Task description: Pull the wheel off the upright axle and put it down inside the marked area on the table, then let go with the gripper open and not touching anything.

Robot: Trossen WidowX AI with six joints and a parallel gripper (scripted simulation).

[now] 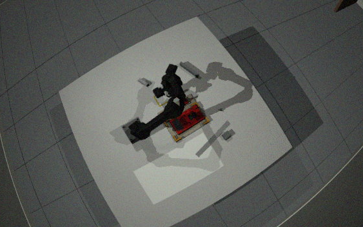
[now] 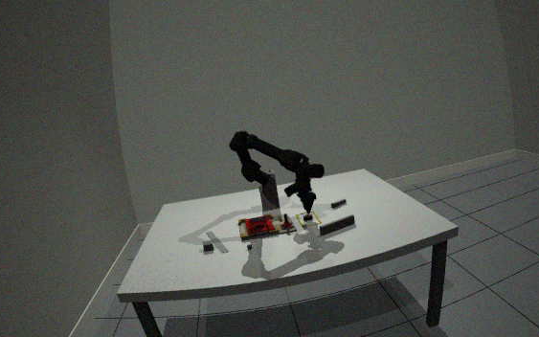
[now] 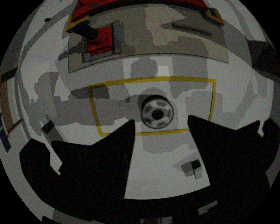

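- Wheel [image 3: 155, 111]: looks like metal, grey with a dull sheen.
- Arm [image 2: 277, 158]: matt black, plastic-looking.
- Table [image 2: 392, 215]: smooth, matt white top with fine speckle.
- Board [image 1: 187, 120]: glossy red plastic look.
- Floor [image 2: 497, 239]: smooth grey tiles.

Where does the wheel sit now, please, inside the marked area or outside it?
Inside: the wheel lies within the yellow outline, free of the open gripper.

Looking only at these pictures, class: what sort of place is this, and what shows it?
Probably a bare robot test room: one white table on a grey tiled floor, blank walls, and an arm whose gripper hangs over a yellow-marked area.
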